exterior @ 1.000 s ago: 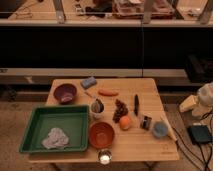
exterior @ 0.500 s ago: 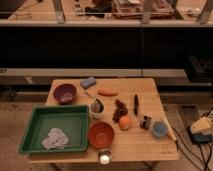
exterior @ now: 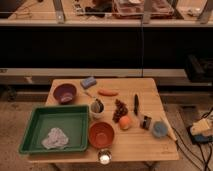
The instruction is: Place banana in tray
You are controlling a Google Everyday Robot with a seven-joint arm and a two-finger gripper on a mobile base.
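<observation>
Broadly, the wooden table (exterior: pixel 145 146) fills the middle of the scene, and the green tray (exterior: pixel 70 119) takes up its near left corner, with a crumpled white cloth (exterior: pixel 54 139) lying in the tray's near half. Just right of the tray sits the round orange bowl (exterior: pixel 101 134), and the purple bowl (exterior: pixel 65 92) stands farther back on the left. Smaller things crowd the centre: the carrot (exterior: pixel 107 93), a dark cluster of grapes (exterior: pixel 119 110) and the round orange fruit (exterior: pixel 125 122). The banana (exterior: pixel 169 129) seems to be the slim pale shape lying at an angle by the near right edge, just beside a small bluish round object (exterior: pixel 159 129), though the dim light makes this a guess. It is well apart from the tray, with the whole table between them. The gripper (exterior: pixel 202 126) appears as a pale form off the table's right side, well above the height of the top. I cannot tell whether it is open or closed, and the banana is not in it. A sideways nudge while reaching in could roll the banana off the near edge. On the carry leftward, a low pass could clip the orange fruit or the orange bowl's rim, and the carrot's similar shape invites a wrong pick.
</observation>
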